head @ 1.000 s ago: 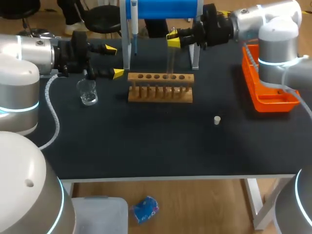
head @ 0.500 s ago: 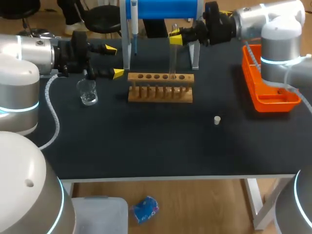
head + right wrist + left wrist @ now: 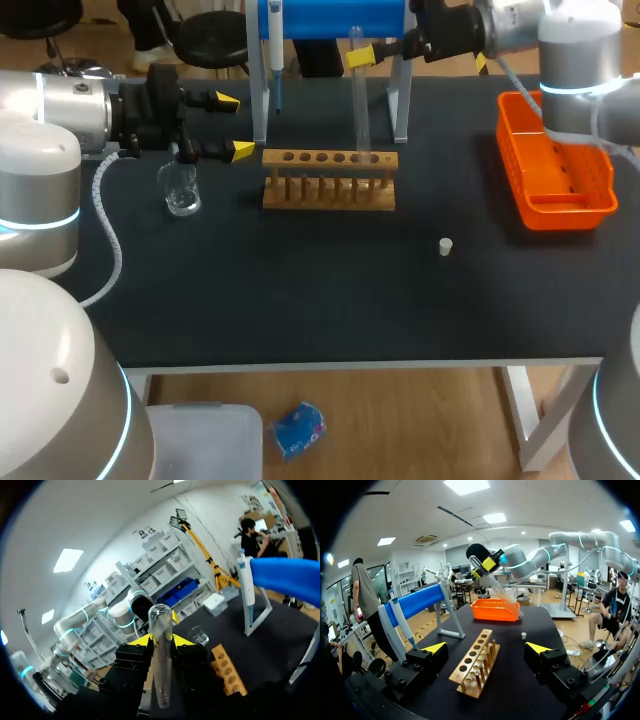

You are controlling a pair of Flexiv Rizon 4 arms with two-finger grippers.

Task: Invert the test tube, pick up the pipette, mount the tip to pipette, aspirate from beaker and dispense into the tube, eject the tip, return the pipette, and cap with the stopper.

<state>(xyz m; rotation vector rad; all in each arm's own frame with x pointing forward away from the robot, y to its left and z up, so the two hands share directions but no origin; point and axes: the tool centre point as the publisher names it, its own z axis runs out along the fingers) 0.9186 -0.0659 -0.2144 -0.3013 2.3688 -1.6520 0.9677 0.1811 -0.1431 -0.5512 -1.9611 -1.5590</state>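
A clear test tube (image 3: 357,95) is held aslant in the air, its lower end just over the wooden rack (image 3: 330,180). My right gripper (image 3: 365,55) is shut on its upper part; in the right wrist view the tube (image 3: 161,660) runs between the yellow fingertips (image 3: 142,640). My left gripper (image 3: 231,125) stands open left of the rack, above and beside the glass beaker (image 3: 181,188), with nothing in it. The pipette (image 3: 275,50) hangs on the blue stand (image 3: 330,15) at the back. A small white stopper (image 3: 446,246) lies on the table right of the rack.
An orange tray (image 3: 555,170) sits at the table's right edge. From the left wrist, the rack (image 3: 475,667) lies ahead between my open fingers, the tray (image 3: 495,610) beyond it, and the stand (image 3: 417,602) off to one side.
My right arm has turned the test tube in the air and otherwise hardly moved. The left arm has not moved.
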